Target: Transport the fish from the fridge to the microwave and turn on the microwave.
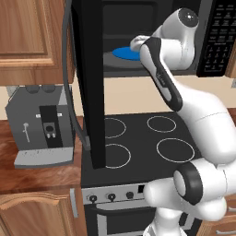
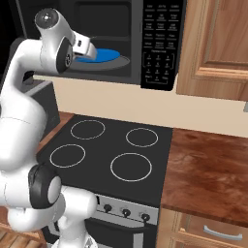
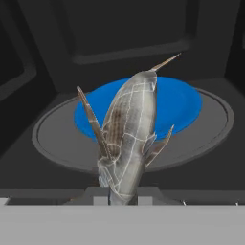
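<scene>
The fish point(image 3: 129, 139), grey-white with fins, sticks out forward from between my gripper's fingertips point(image 3: 119, 195); the gripper is shut on it. It sits just above the near edge of the blue round plate point(image 3: 184, 105) on the grey turntable inside the microwave point(image 1: 216, 37). My hand point(image 1: 134, 44) reaches into the open cavity, over the blue plate point(image 1: 123, 54). From the right, the hand point(image 2: 90, 47) covers the plate's point(image 2: 105, 54) left part, beside the keypad point(image 2: 160, 43). The fridge is out of view.
The microwave's black door point(image 1: 87, 83) stands swung open to the left, over the black stove point(image 1: 152, 138) with its ring burners. A grey coffee machine point(image 1: 41, 124) stands on the wooden counter at left. Wooden cupboards point(image 2: 218, 43) flank the microwave; counter point(image 2: 208, 169) lies right of the stove.
</scene>
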You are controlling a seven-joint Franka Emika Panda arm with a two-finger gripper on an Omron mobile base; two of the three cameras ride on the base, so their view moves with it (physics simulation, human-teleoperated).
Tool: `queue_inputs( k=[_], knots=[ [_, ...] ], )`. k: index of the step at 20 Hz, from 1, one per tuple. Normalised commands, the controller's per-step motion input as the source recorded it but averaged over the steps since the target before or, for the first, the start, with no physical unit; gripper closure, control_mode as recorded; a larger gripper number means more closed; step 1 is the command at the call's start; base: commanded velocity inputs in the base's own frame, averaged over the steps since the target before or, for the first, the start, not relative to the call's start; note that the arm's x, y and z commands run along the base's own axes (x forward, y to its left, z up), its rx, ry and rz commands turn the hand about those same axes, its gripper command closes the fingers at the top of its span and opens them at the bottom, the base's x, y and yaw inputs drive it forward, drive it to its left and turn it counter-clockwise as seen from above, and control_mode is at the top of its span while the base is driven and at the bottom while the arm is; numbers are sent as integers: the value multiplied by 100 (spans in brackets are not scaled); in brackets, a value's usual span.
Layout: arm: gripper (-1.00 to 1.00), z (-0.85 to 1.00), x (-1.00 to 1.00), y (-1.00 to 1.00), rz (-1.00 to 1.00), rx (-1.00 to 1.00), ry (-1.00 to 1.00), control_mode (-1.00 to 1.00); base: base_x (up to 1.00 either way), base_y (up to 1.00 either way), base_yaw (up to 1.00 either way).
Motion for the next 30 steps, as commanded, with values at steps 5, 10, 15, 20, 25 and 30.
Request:
queue_inputs(
  k=[5, 10, 15, 20, 25, 30],
  knots=[
    [100, 0, 42, 0, 0, -2, 1, -100, 0, 0, 0],
    [100, -1, 37, 0, 0, -4, 1, -100, 0, 0, 0],
    [100, -9, 24, 0, 0, -1, 1, -100, 0, 0, 0],
    [100, -7, 23, 0, 0, 0, 2, -100, 0, 0, 0],
    [100, -10, 13, 0, 0, -1, 2, -100, 0, 0, 0],
    [100, -8, 18, 0, 0, -4, 1, -100, 0, 0, 0]
  ],
)
